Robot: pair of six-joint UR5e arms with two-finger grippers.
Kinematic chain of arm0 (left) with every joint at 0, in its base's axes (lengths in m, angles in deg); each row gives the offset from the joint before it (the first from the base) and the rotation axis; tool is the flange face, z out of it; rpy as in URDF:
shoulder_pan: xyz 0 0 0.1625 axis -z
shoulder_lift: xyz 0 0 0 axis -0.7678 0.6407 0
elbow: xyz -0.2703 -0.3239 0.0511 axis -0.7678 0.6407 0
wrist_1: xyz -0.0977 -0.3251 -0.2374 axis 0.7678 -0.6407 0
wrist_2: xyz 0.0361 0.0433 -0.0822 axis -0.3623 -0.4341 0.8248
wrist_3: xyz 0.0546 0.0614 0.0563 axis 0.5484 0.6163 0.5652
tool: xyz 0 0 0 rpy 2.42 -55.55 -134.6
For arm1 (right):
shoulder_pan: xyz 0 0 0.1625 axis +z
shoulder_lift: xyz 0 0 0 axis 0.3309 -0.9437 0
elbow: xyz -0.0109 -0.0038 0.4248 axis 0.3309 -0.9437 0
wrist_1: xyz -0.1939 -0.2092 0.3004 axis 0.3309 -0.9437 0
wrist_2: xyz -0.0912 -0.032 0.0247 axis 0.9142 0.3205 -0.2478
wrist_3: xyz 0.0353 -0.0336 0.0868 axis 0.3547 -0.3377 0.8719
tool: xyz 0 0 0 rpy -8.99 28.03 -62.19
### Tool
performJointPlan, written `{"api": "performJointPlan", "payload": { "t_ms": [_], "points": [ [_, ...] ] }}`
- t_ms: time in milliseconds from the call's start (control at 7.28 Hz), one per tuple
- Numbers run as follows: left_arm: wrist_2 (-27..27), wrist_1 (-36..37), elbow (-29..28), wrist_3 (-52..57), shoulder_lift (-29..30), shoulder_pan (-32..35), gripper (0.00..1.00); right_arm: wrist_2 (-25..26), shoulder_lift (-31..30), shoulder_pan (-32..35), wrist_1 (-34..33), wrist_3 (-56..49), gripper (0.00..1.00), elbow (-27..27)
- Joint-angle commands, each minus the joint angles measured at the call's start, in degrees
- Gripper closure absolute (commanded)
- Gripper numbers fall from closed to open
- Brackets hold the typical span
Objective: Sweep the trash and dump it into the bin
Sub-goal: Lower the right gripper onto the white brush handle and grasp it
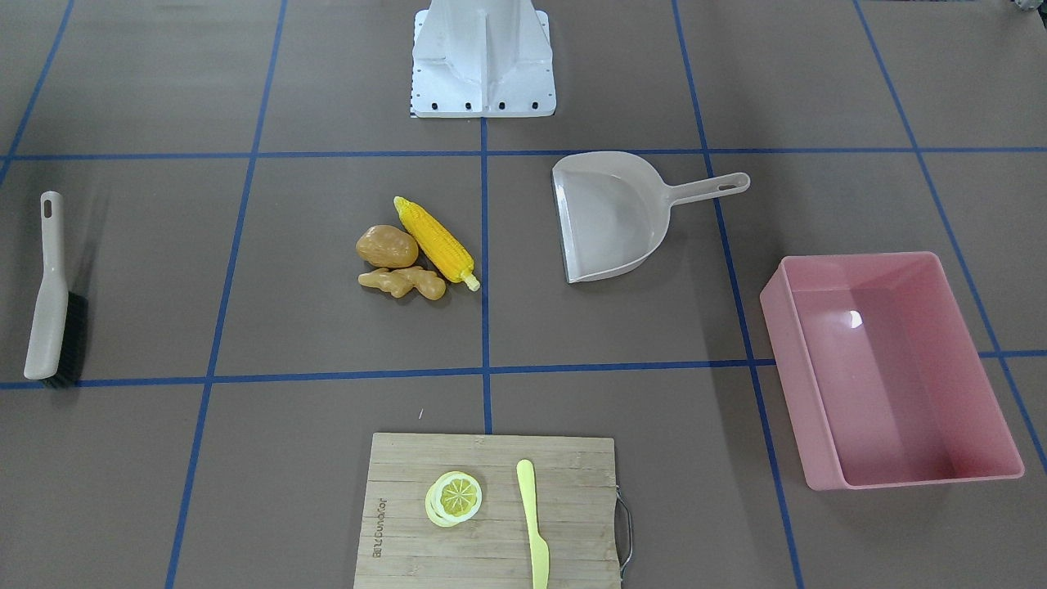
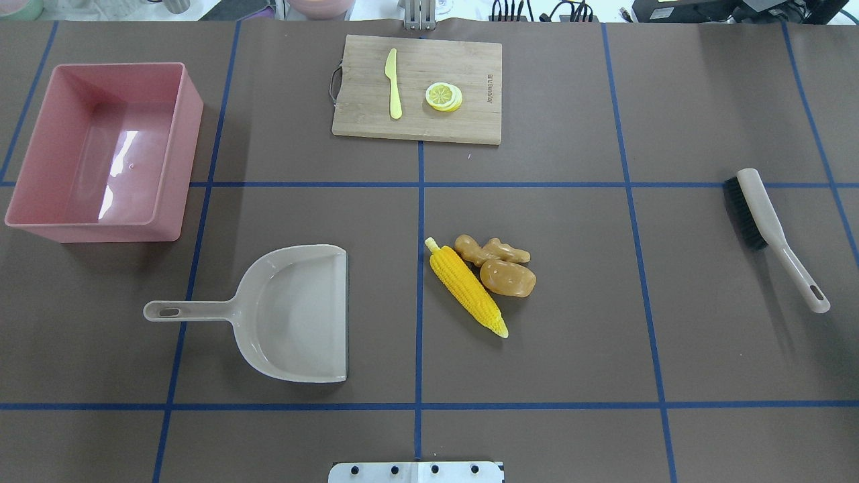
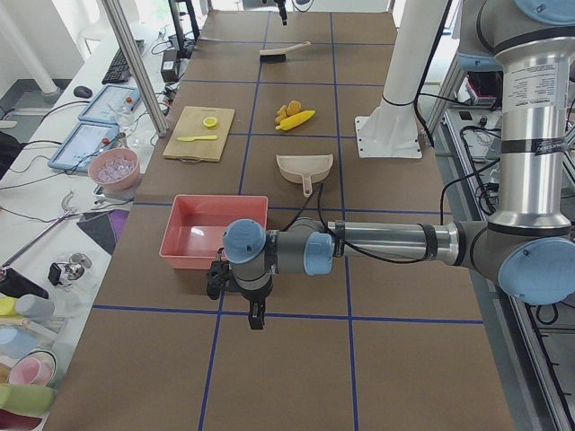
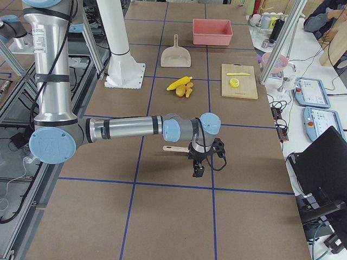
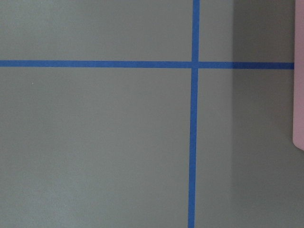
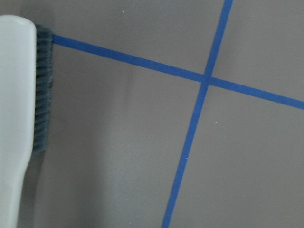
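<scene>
The trash lies in a tight cluster at the table's middle: a yellow corn cob, a brown potato and a tan ginger root. The pink bin stands empty at the far left. My left gripper hangs beside the bin's outer side and shows only in the exterior left view. My right gripper hangs next to the brush and shows only in the exterior left and right views. I cannot tell whether either is open or shut. The wrist views show no fingers.
A beige dustpan lies left of the trash, mouth toward it. A beige brush with dark bristles lies at the right. A wooden cutting board at the far edge holds a yellow knife and lemon slice.
</scene>
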Motion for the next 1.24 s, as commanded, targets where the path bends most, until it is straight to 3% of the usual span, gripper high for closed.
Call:
{"api": "performJointPlan", "payload": {
  "t_ms": [0, 412, 824, 1099],
  "points": [
    [0.0, 0.0, 0.1, 0.0, 0.0, 0.0, 0.01, -0.4, -0.5, -6.0, 0.1, 10.3, 0.01, 3.1],
    [-6.5, 0.1, 2.1, -0.3, 1.1, -0.1, 0.01, -9.8, -2.4, -6.5, 0.1, 13.2, 0.01, 4.8],
    [-3.9, 0.2, 3.3, -0.3, 3.1, -0.2, 0.01, -8.1, -2.5, -10.1, 0.1, 17.3, 0.04, 5.8],
    [-3.3, 2.5, 8.4, -0.4, 5.3, -0.2, 0.01, -7.5, -2.8, -12.4, 0.1, 18.7, 0.02, 6.2]
  ]
}}
